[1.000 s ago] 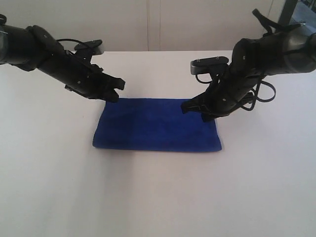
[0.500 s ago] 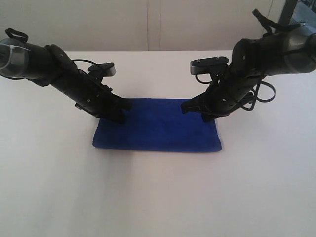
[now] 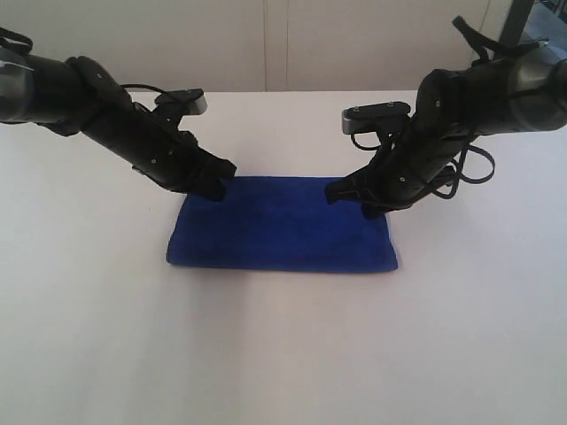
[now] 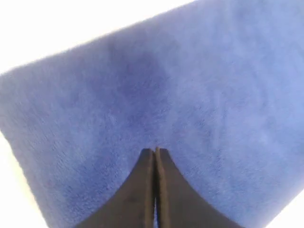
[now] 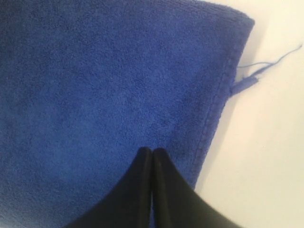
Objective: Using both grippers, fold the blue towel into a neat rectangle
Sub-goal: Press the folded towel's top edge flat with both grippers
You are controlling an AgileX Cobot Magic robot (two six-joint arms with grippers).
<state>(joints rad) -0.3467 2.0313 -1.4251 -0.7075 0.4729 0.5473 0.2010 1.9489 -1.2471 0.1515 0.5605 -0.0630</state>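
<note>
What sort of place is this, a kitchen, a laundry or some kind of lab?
Most likely a robotics lab or test bench: a white table against a plain pale wall, a black left arm and right arm reaching in, and one blue towel laid out between them.

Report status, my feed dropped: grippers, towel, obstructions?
Left gripper shut, right gripper shut. Blue towel flat, folded rectangle, grippers at its far corners. No obstruction seen.
</note>
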